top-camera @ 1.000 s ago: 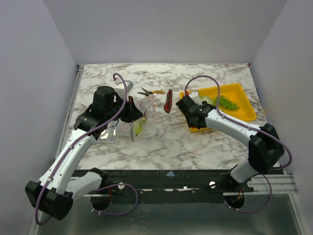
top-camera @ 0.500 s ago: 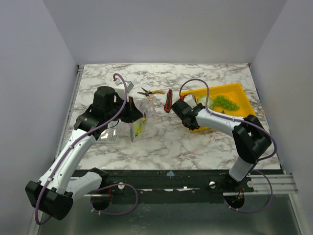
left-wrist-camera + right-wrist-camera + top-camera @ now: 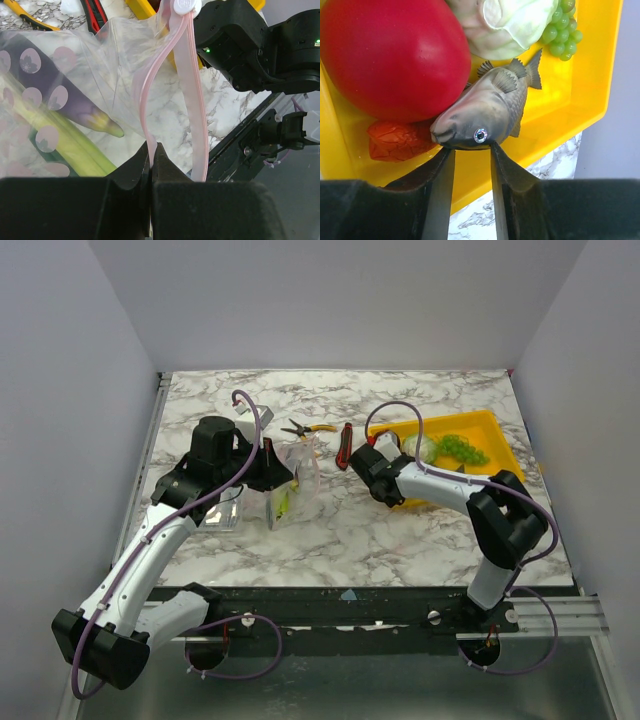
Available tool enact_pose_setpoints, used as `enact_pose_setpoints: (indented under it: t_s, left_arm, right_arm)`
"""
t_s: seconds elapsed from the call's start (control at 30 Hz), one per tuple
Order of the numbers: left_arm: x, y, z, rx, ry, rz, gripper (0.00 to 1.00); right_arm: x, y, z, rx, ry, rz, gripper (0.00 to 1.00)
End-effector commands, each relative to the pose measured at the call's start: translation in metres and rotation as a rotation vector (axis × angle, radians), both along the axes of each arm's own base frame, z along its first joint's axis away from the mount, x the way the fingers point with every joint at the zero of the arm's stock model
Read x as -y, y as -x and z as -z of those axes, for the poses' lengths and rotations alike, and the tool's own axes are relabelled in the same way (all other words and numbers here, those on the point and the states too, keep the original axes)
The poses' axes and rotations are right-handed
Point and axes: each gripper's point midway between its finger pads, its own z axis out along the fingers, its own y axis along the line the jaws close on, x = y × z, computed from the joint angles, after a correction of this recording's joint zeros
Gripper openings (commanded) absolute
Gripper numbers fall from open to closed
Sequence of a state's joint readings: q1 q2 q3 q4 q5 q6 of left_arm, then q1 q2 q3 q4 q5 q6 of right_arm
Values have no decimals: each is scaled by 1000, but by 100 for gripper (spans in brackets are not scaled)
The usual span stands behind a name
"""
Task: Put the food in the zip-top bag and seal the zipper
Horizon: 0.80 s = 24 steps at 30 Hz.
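Observation:
My left gripper [image 3: 151, 150] is shut on the pale pink zipper [image 3: 192, 90] of the zip-top bag [image 3: 100, 60] and holds its mouth up; in the top view it [image 3: 272, 475] is left of the bag [image 3: 292, 485]. Inside lie a purple eggplant [image 3: 60, 95] and a green piece [image 3: 75, 145]. My right gripper [image 3: 472, 147] is open, its tips touching the underside of a grey toy fish [image 3: 490, 112] in the yellow tray [image 3: 560, 115]. A red round piece [image 3: 390, 55], a cabbage [image 3: 512, 22], green grapes [image 3: 565, 22] and a crinkled orange-red piece [image 3: 395, 140] lie around the fish.
The yellow tray [image 3: 500, 455] stands at the right. Yellow-handled pliers [image 3: 310, 427] and a red-and-black knife [image 3: 345, 445] lie behind the bag. A rigid clear box [image 3: 222, 510] sits under my left arm. The right gripper [image 3: 362, 462] is at the tray's left end.
My right gripper has moved down a little at the tray's left end. The left arm and the bag have not moved.

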State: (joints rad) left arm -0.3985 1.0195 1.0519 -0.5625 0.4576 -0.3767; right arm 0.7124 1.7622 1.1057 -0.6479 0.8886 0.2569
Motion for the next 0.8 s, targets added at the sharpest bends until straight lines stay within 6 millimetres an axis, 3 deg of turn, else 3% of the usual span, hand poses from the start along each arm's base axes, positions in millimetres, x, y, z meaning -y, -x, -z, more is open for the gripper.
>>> enact_pose_setpoints:
  t_s: [0.0, 0.13, 0.4, 0.6, 0.77]
  left_arm:
    - [2, -2, -3, 23, 11, 17, 0]
    - [2, -2, -3, 23, 12, 18, 0]
    - [1, -1, -4, 29, 14, 17, 0]
    - [2, 0, -4, 26, 17, 21, 0]
    - [3, 0, -5, 26, 22, 25, 0]
  right_arm:
    - [-2, -10, -4, 57, 17, -5, 34]
    - [-2, -13, -4, 53, 41, -11, 58]
    - [-18, -26, 2, 32, 10, -91, 71]
    - [-20, -36, 15, 2, 43, -125, 72]
    - [-12, -38, 23, 3, 66, -109, 64]
